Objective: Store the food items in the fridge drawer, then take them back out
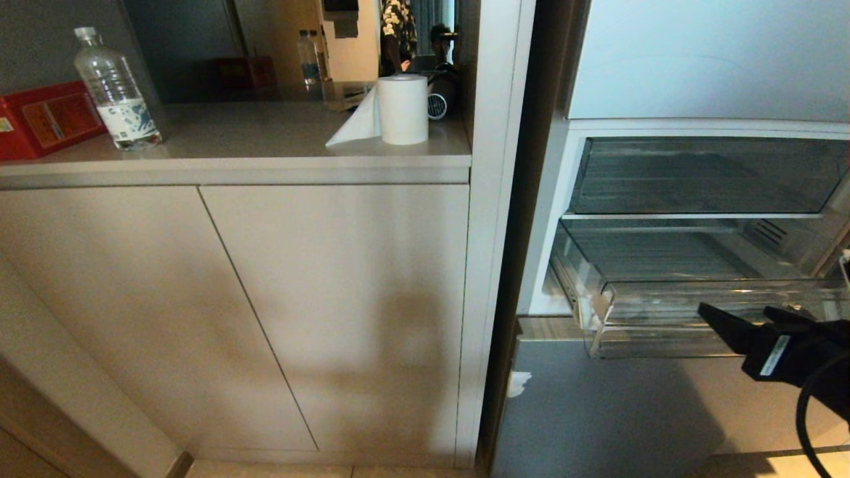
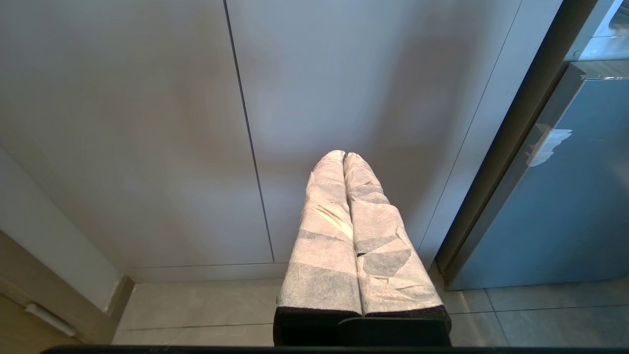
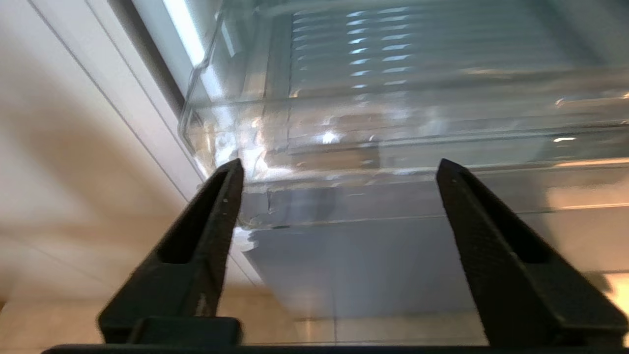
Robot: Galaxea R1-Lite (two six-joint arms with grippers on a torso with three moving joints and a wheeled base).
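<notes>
The fridge drawer (image 1: 664,307), clear plastic with a ribbed floor and torn white tape on its front left corner, stands pulled out of the open fridge. I see nothing lying in it. The food items are out of view. My right gripper (image 1: 737,313) hovers just in front of and slightly below the drawer's front wall at the lower right, and is open. In the right wrist view the drawer (image 3: 344,118) fills the space ahead of the right gripper (image 3: 339,164), with nothing between the black fingers. My left gripper (image 2: 344,156), wrapped in white, is shut and parked facing the cabinet doors.
Above the drawer sits another clear drawer (image 1: 704,176). The grey lower fridge door (image 1: 597,411) is shut below. Left of the fridge, a counter (image 1: 265,156) holds a water bottle (image 1: 116,89), a red box (image 1: 46,119) and a paper roll (image 1: 402,109).
</notes>
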